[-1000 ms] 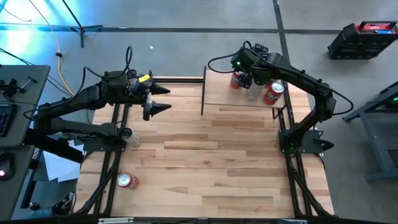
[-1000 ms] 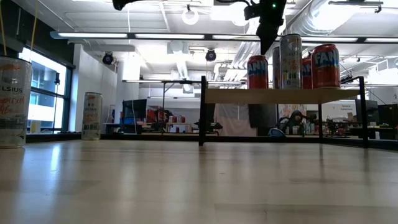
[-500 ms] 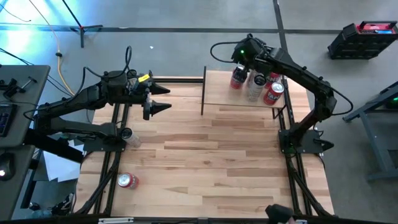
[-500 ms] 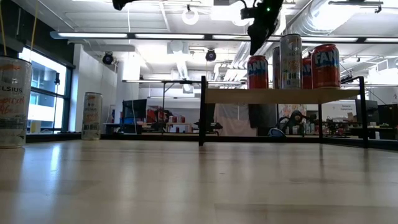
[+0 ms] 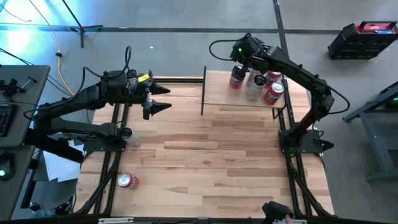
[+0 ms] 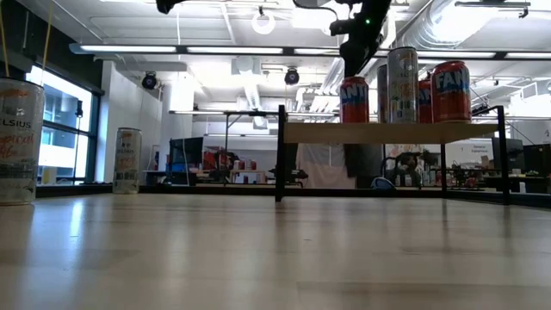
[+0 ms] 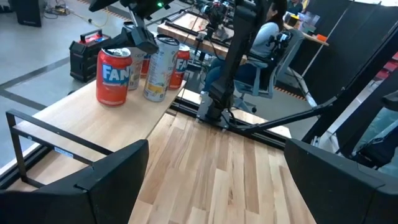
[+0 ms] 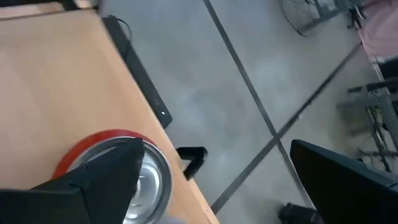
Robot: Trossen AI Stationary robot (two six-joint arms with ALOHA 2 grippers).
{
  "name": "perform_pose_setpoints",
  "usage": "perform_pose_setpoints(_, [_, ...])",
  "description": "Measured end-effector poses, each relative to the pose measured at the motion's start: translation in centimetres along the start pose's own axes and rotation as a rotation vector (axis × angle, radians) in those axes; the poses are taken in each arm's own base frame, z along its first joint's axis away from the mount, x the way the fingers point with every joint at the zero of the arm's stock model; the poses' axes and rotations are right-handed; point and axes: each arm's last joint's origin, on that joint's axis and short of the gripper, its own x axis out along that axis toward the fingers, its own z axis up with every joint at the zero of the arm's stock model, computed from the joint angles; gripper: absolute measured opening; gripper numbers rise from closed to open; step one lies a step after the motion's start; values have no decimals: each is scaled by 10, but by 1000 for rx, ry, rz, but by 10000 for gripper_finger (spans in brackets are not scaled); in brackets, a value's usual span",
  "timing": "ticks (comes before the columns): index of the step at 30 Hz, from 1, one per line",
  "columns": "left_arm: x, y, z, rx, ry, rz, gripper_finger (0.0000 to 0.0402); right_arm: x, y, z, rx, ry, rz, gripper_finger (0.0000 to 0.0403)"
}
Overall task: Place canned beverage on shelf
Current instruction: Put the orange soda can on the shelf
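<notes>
Standing upright on the shelf (image 5: 221,93) at upper centre-right of the high frame: a red can (image 5: 236,78) at the board's far edge, a pale can (image 5: 254,88) just beside it, two more red cans (image 5: 273,92) crowded to the right. Poised above that first red can, a finger down against it: the right gripper (image 5: 239,57), fingers spread wide, nothing between them; same can top seen directly below in the right wrist view (image 8: 127,171). Looks like the releasing step is done, can delivered, arm not yet lifting away. Out at left centre of the high frame, over the table's far left: the left gripper (image 5: 163,98), fingers likewise apart and empty, waiting. Yet to be shelved, by the look of it: a pale can (image 5: 130,135) at the table's left edge and a red can standing upright at lower left. Next move probably calls for clearing the right arm straight up without brushing the crowded cans, then reaching for one of the two left.
</notes>
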Motion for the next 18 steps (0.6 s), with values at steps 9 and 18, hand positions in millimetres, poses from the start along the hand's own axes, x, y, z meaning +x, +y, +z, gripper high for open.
perform_pose_setpoints(9, [0, 0, 0, -1, -2, -1, 365, -9, 11, 3, -49, -35, 45, 394])
perform_pose_setpoints(18, [0, 0, 0, 10, -2, -1, 365, -45, 21, -1, -44, -133, 145, 394])
